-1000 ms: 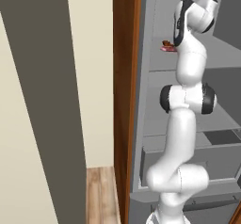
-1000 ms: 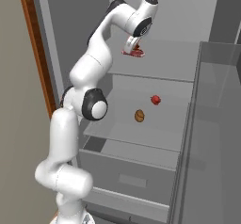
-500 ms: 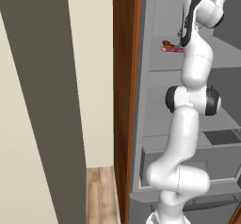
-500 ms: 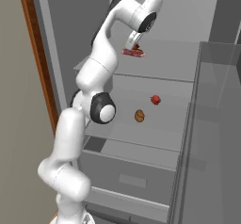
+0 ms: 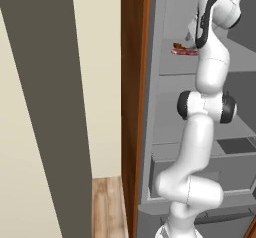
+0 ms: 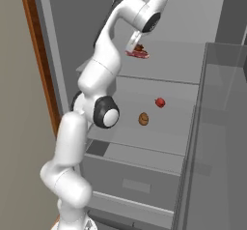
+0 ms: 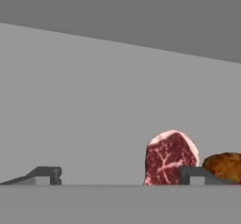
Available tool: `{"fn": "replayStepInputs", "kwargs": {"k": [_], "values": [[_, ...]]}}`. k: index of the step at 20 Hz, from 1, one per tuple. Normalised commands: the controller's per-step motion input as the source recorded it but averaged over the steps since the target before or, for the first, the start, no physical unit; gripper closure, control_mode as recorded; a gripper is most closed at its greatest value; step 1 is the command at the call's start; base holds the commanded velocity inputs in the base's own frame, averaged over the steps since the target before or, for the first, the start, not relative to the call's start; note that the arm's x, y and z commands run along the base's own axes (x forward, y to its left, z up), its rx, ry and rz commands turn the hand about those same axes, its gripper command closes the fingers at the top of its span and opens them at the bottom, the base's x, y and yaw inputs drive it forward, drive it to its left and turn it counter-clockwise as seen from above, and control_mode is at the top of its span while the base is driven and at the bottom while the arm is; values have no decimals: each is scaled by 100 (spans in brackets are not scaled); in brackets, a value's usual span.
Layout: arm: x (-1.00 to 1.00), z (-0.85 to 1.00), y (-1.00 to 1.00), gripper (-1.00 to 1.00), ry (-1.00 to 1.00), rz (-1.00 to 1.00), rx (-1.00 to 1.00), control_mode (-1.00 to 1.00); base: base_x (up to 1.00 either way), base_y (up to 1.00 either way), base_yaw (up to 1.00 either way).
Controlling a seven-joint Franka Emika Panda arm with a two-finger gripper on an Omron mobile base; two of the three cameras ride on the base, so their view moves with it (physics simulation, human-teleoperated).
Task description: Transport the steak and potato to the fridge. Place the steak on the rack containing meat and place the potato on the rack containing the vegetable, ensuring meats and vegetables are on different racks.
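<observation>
**Steak on the upper rack, tool released**

Steak [image 7: 170,158] — flat red-pink slab with pale marbling, lying on the rack containing meat [image 6: 178,60], the higher grey shelf inside the fridge [image 6: 62,55].

Tool [image 7: 120,177] — jaws spread wide, holding nothing. In the hand view its two dark fingertips [image 7: 44,175] stand far apart at the bottom edge; the steak shows just inside the right-hand tip rather than centred between them. In the right base view the tool [image 6: 133,44] hangs just over the left part of the upper shelf, directly above the steak [image 6: 137,54].

Meats [image 7: 224,166] — a smaller brownish piece, just beside the steak on the same shelf; whether the two touch I cannot tell. In the left base view the steak [image 5: 184,52] and the piece [image 5: 178,46] appear as a thin red strip and a brown fleck at the shelf's edge, next to the arm.

Potato [image 6: 143,119] — small brown oval on the shelf below, resting apart from the arm.

Vegetables [image 6: 160,102] — one round bright-red ball on that same lower shelf, near the potato, not touching it.
</observation>
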Motion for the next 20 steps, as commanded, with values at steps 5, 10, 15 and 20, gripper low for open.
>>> {"fn": "replayStepInputs", "kwargs": {"k": [5,10,15,20], "values": [[-86,-54,40,-100,-26,0,-3,-100,0,0,0],[7,-89,12,-100,-13,6,14,-100,0,0,0],[-58,-54,1,-100,-13,-1,25,-100,0,0,0],[-100,-14,18,-100,-31,-29,13,-100,0,0,0]]}}
